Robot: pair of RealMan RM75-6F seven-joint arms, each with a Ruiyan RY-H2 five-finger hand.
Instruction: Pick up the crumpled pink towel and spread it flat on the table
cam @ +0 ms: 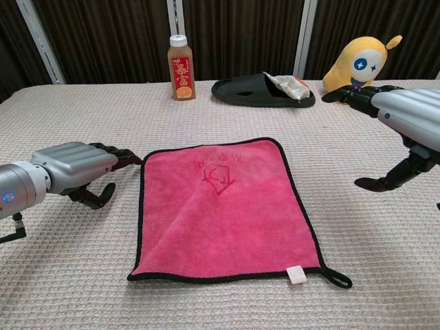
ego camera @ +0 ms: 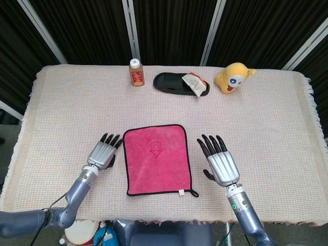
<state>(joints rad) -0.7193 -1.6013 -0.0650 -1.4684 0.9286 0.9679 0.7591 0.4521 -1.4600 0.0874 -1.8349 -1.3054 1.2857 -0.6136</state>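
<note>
The pink towel (ego camera: 158,161) lies spread nearly flat on the counter (ego camera: 266,107), between the two hands. The left hand (ego camera: 102,153) hovers just beside its left edge, fingers (cam: 117,155) extended and holding nothing. The right hand (ego camera: 220,163) sits well clear to the right, fingers apart and empty. The job looks essentially done. The risk now is a stray fingertip: if the left hand drifts sideways or drops, it could catch the black hem and rumple the left edge, where a faint crease already runs.
</note>
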